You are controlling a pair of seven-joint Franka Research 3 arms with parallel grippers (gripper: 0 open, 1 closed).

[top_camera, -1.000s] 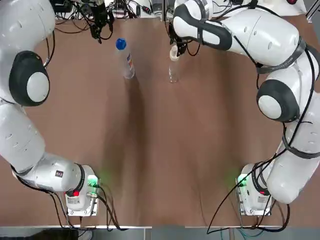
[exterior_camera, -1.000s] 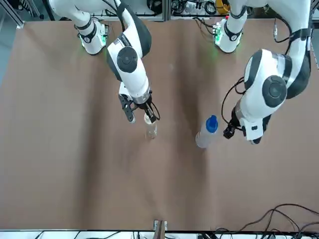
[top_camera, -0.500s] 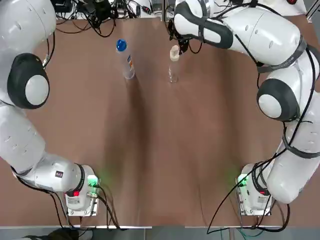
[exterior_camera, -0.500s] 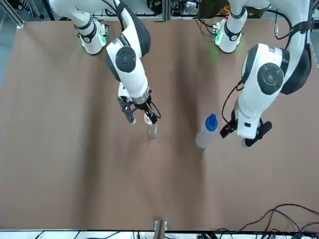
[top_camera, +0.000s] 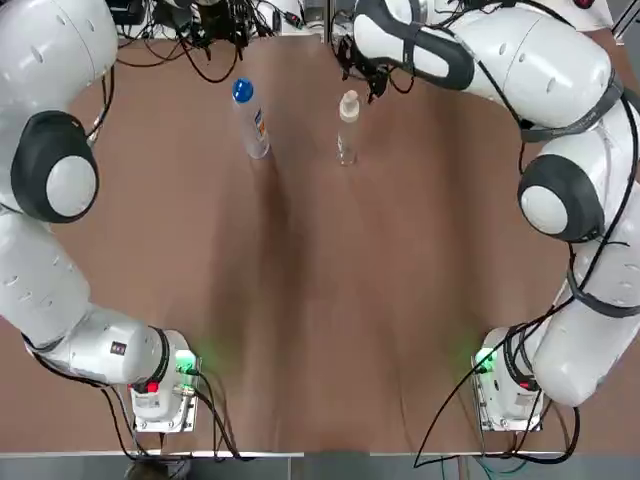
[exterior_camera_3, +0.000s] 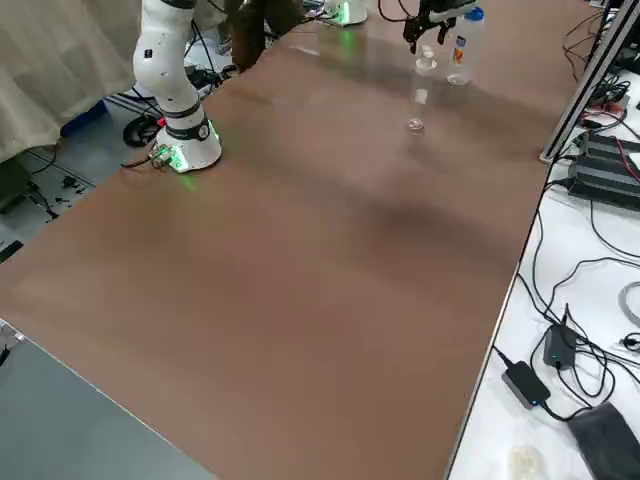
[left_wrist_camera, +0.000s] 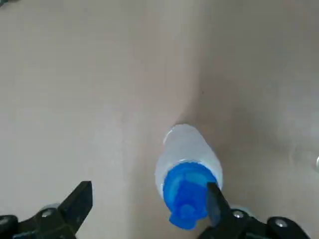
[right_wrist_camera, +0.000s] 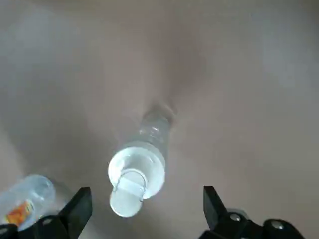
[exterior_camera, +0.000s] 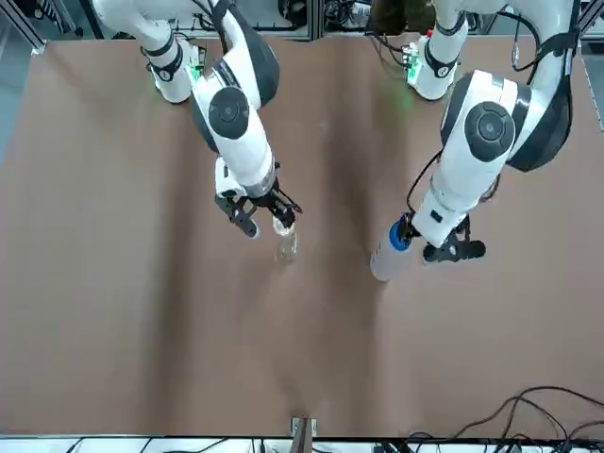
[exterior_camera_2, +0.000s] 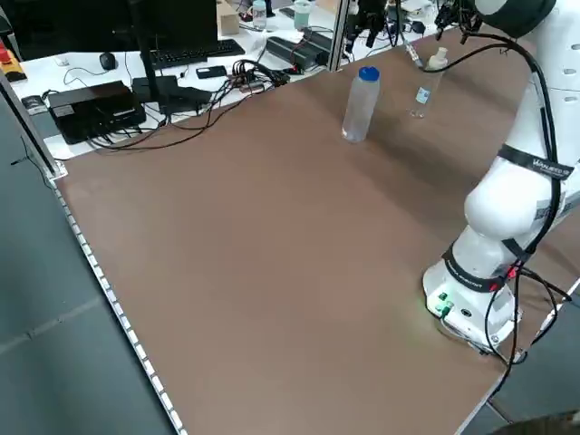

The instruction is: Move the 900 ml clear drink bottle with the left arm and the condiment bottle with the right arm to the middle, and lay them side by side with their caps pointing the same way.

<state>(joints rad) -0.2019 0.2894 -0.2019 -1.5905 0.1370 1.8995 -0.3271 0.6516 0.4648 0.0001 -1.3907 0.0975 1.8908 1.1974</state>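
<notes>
Approach step judged in hand. Drink bottle (top_camera: pixel 250 120) and condiment bottle (top_camera: pixel 347 128) are seen upright, apart, near the table's (top_camera: pixel 320 300) far edge. Left gripper (left_wrist_camera: pixel 147 194) is spread about the blue cap (left_wrist_camera: pixel 188 196); right gripper (right_wrist_camera: pixel 145 195) is spread above the white cap (right_wrist_camera: pixel 130 186). Lowering and closing are called for next.

One clear drink bottle (top_camera: pixel 252 125), one condiment bottle (top_camera: pixel 347 128), one table (top_camera: pixel 330 310).

The brown table (top_camera: pixel 330 290) lies bare over its middle and near side. At the far end stand the blue-capped drink bottle (top_camera: pixel 251 122) and the condiment bottle (top_camera: pixel 347 130), upright, apart, a gap between.
</notes>
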